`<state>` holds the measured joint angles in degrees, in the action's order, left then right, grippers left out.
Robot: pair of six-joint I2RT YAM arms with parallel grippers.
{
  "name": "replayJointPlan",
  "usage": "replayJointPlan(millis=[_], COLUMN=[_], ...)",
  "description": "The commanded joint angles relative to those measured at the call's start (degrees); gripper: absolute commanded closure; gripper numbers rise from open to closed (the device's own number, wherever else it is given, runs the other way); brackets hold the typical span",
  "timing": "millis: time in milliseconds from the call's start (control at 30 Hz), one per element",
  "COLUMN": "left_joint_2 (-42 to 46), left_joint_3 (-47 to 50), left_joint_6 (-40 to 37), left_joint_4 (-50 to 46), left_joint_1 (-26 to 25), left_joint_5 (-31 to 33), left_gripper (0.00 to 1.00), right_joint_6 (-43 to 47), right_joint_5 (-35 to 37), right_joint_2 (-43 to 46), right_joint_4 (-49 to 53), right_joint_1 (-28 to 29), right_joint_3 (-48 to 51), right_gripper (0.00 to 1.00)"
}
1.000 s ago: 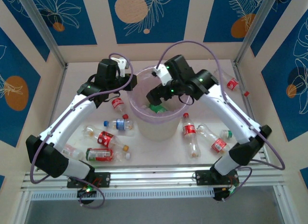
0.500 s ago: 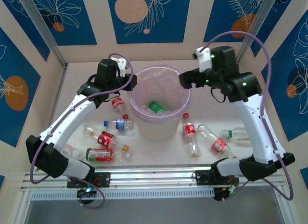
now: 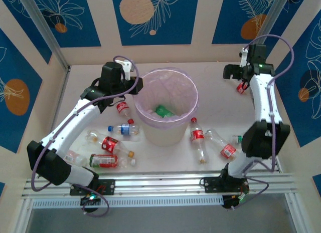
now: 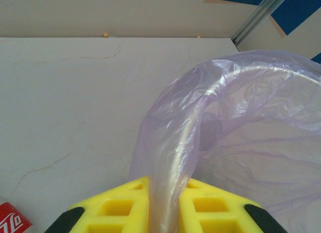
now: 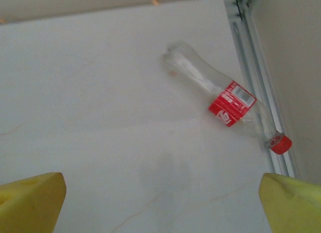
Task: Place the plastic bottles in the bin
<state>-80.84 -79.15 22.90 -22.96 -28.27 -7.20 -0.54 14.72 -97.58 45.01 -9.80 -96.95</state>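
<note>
Reaching out for the far-corner bottle, with the bin held steady.

The bin [image 3: 159, 135] stands mid-way across the table [image 3: 210, 82], its lined rim pinched by the left gripper [image 4: 164, 195]. The right gripper [image 5: 160, 198] hangs over the far right corner, fingers spread wide and holding nothing; it is much the nearer arm. One bottle [image 5: 225, 103] lies flat just ahead and to its right, long axis diagonal (not square to the fingers, I'd say). Its base points toward open table and its red cap [image 5: 281, 143] sits against the side rail [image 5: 249, 52].

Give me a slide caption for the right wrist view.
Open right gripper hovers above a red-capped, red-labelled plastic bottle lying beside the table's edge rail.
</note>
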Motion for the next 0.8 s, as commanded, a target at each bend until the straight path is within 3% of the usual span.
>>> replayJointPlan(millis=[0,500,767], left_joint_2=[-0.32,-0.46,0.12], left_joint_3=[0.59,-2.30,-2.50], left_joint_6=[0.83,-0.70,-0.09], left_joint_4=[-0.17,-3.68,-4.00], left_joint_1=[-0.37,-0.25,-0.25], left_joint_5=[-1.31,0.85,2.30], left_gripper=[0.81,0.81,0.81], right_joint_6=[-1.31,-3.58,-0.72], right_joint_5=[1.32,-4.71,-8.95], right_joint_2=[-4.62,-31.54,-42.31], right_joint_4=[-7.00,-5.58,-1.14], right_joint_1=[-1.52,-10.05,-11.12], right_joint_3=[-0.59,-20.05,-30.48], right_gripper=[0.01,0.01,0.02])
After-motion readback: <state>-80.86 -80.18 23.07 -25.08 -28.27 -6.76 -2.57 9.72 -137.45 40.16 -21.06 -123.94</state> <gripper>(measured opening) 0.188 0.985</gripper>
